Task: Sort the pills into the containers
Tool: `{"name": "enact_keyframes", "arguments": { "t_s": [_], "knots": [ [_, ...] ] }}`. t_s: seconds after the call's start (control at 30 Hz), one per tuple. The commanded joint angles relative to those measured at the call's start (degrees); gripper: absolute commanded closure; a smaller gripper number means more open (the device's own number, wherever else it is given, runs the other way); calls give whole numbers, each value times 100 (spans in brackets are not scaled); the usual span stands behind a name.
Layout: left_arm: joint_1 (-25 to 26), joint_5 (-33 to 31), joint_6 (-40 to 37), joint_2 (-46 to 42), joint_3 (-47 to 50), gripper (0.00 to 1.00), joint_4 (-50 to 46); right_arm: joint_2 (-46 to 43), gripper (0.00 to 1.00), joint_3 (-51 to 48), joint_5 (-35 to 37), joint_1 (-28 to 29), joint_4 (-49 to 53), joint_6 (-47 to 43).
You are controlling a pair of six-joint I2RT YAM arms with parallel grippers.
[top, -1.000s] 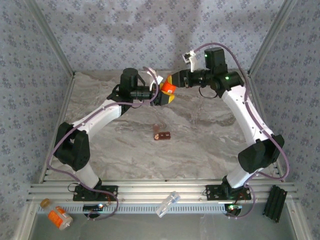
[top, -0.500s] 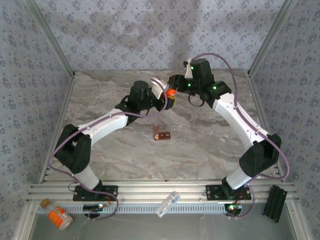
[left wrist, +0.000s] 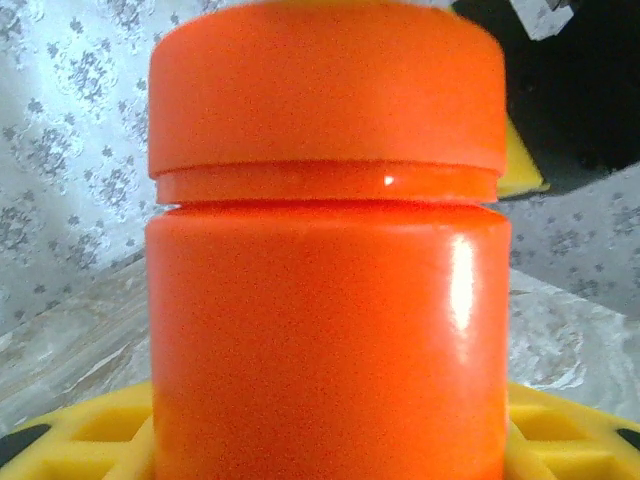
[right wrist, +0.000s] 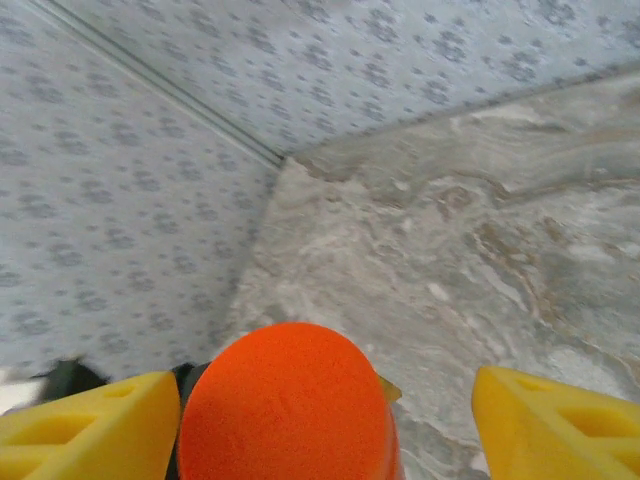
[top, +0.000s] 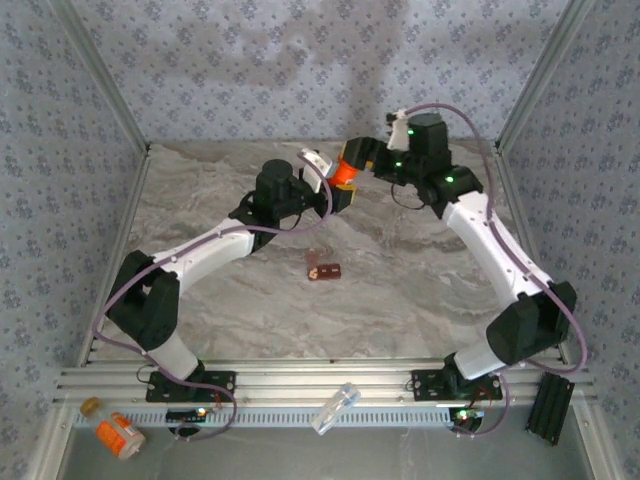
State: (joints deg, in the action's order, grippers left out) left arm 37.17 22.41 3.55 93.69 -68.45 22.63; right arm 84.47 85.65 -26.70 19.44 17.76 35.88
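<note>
Down at the near-left corner, on the metal ledge, lies an orange-capped clear bottle (top: 118, 435); its label is too small to read. Moving right, the left gripper (top: 339, 189) is raised over the far half of the worktop (top: 220, 300), clenched on an orange pill bottle (left wrist: 328, 300) with a plain, unmarked orange cap (right wrist: 285, 405). The dark red-brown pill box (top: 323, 269) sits mid-worktop, well apart from both grippers. A clear plastic tube (top: 335, 408) rests on the near rail. The right gripper (right wrist: 320, 390) hangs above the cap, its yellow fingers (right wrist: 545, 420) spread wide.
</note>
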Motion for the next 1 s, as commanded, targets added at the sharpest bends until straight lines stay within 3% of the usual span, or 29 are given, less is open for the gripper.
{"name": "enact_keyframes", "arguments": {
  "t_s": [0.0,0.1,0.33,0.8,0.97],
  "knots": [
    [-288,821,332,-228,-125,100,464,-336,20,-151,-1274,-440,-797,64],
    [-451,1549,546,-177,-223,100,471,-291,18,11,-1902,-632,-687,-593],
    [-587,3007,917,104,-788,100,-4,55,19,868,-2200,-562,621,-2003],
    [-571,3425,893,247,-1005,100,-275,497,22,1384,-1997,-196,1283,-2480],
    [-575,3419,867,246,-1015,100,-299,522,33,1366,-2008,-178,1280,-2463]
  ]
}}
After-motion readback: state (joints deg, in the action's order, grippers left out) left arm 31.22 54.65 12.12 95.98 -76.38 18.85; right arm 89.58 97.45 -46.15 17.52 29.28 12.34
